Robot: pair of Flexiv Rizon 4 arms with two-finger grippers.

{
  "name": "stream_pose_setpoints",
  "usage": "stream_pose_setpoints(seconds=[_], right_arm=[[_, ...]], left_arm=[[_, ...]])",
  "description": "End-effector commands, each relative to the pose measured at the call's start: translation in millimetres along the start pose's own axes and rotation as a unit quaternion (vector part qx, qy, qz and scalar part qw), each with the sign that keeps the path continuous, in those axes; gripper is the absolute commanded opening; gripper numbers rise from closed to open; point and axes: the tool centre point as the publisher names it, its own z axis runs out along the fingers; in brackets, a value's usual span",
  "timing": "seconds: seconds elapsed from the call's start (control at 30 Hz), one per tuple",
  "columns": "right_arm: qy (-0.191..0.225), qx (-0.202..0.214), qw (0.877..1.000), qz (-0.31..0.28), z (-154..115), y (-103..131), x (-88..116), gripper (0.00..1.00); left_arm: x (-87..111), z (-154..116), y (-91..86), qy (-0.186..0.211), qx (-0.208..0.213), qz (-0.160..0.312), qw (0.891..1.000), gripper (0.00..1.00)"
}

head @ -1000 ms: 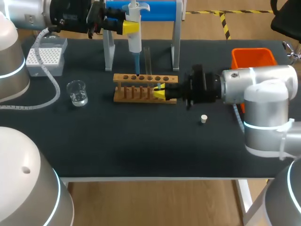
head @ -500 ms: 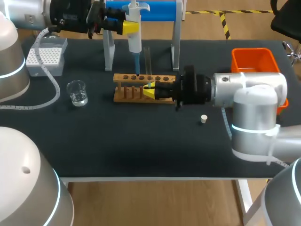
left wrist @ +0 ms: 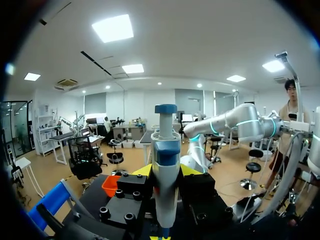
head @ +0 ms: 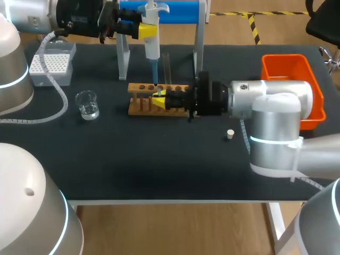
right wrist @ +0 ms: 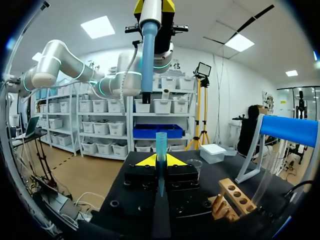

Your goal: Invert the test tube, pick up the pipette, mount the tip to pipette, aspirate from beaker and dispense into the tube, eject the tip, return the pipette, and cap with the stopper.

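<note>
My left gripper point(head: 141, 29) is shut on the white pipette point(head: 152, 37) and holds it upright over the wooden rack point(head: 143, 102). The pipette's blue end point(head: 154, 71) points down. In the left wrist view the pipette point(left wrist: 165, 170) stands between the yellow fingertips point(left wrist: 144, 170). My right gripper point(head: 159, 98) is at the rack, right under that end, shut on a light-blue pipette tip point(right wrist: 161, 145). In the right wrist view the loose tip stands upright between the fingers, with the pipette's blue end point(right wrist: 148, 55) just above its mouth. The beaker point(head: 87, 104) stands left of the rack. The white stopper point(head: 230, 134) lies on the mat below my right arm.
The tip box point(head: 51, 64) sits at the back left. The pipette stand point(head: 199, 48) with its blue bar rises behind the rack. An orange bin point(head: 289, 71) is at the right, behind my right arm.
My right arm has slid left along the rack with the loose tip, bringing it from the rack's right end to under the pipette. The left arm and pipette have held still.
</note>
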Motion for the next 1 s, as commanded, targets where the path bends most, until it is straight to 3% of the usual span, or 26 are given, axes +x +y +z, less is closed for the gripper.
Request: stream_pose_setpoints(seconds=[0.03, 1.0], right_arm=[[-0.004, -0.004, 1.0, 0.0, 5.7, -0.3, 0.2, 0.0], [-0.016, -0.019, 1.0, 0.004, 6.1, 17.3, 9.5, 0.0]], left_arm=[[-0.5, -0.5, -1.0, 0.001, -0.001, 0.0, 1.0, 0.0], [-0.5, -0.5, -1.0, 0.001, -0.001, 0.0, 1.0, 0.0]])
